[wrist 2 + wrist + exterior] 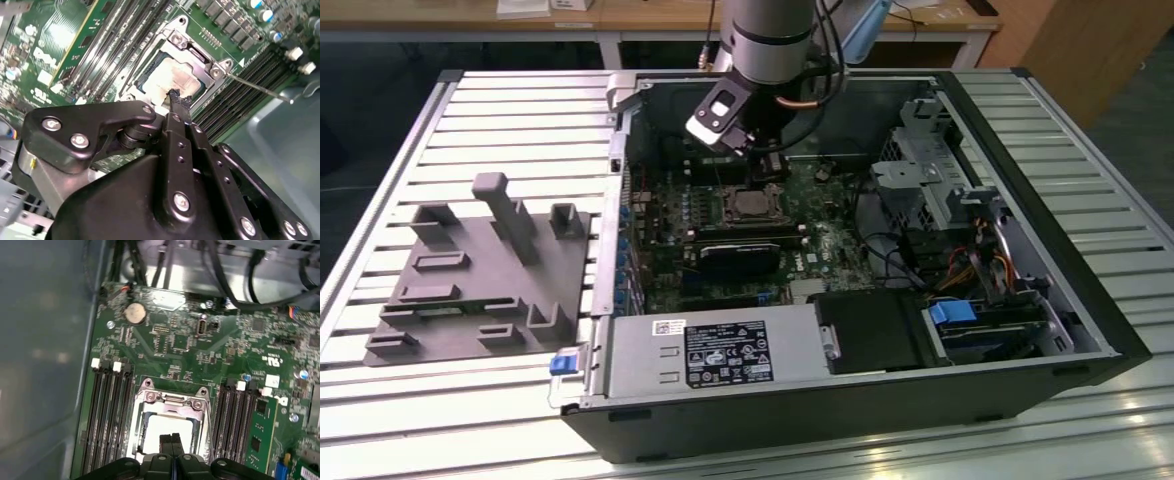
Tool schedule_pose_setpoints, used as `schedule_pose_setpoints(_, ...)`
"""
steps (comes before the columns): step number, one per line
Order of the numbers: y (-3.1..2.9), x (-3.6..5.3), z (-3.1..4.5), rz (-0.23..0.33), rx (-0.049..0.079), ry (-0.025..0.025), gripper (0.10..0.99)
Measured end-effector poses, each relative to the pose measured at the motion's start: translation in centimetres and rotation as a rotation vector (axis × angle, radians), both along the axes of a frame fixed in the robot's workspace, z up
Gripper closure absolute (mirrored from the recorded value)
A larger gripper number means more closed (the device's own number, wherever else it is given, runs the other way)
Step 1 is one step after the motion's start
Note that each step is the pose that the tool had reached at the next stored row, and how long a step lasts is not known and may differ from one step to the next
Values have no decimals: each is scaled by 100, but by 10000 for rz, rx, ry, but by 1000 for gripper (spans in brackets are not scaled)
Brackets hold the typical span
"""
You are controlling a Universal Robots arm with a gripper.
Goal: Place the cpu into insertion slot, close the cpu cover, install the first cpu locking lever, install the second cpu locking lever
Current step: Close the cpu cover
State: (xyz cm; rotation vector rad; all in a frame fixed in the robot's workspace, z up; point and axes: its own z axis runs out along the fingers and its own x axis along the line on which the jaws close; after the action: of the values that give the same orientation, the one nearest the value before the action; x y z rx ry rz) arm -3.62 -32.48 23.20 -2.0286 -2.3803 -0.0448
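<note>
The cpu (160, 432) lies in the insertion slot (750, 205), its pale metal top showing through the window of the cpu cover (167, 402). The cover lies flat over it, seen in both wrist views. A thin metal locking lever (260, 88) sticks out sideways from the slot's corner over the memory slots. My gripper (178, 98) hangs just above the cpu (167, 75), its two black fingers pressed together with nothing between them. The exterior view has the gripper (761, 158) inside the open computer case, just behind the slot.
Long black memory slots (107, 415) flank the socket on both sides. A black graphics card (740, 255) sits in front of it. The power supply (707, 350) fills the case's front, the drive cage (961, 200) the exterior view's right. A grey fixture (480, 270) lies outside at the left.
</note>
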Motion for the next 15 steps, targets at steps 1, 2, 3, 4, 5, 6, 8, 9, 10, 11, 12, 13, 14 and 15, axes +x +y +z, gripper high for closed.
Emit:
schedule_pose_setpoints(1,0,0,0,179,-1,0,980)
schedule_pose_setpoints(2,0,0,-1,360,-2,0,980)
schedule_pose_setpoints(3,0,0,-1,539,-3,0,980)
schedule_pose_setpoints(4,0,0,-1,719,-3,0,980)
schedule_pose_setpoints(5,0,0,-1,915,-3,0,980)
schedule_pose_setpoints(6,0,0,-1,1095,-3,0,980)
schedule_pose_setpoints(8,0,0,-2,1454,-4,0,980)
schedule_pose_setpoints(9,0,0,-2,1635,-3,0,980)
schedule_pose_setpoints(10,0,0,-2,1814,-3,0,980)
schedule_pose_setpoints(11,0,0,-2,2000,-3,0,980)
schedule_pose_setpoints(12,0,0,-3,2179,-3,0,980)
schedule_pose_setpoints(13,0,0,-3,2370,-3,0,980)
schedule_pose_setpoints(14,0,0,-3,2550,-3,0,980)
schedule_pose_setpoints(15,0,0,-3,2735,-3,0,980)
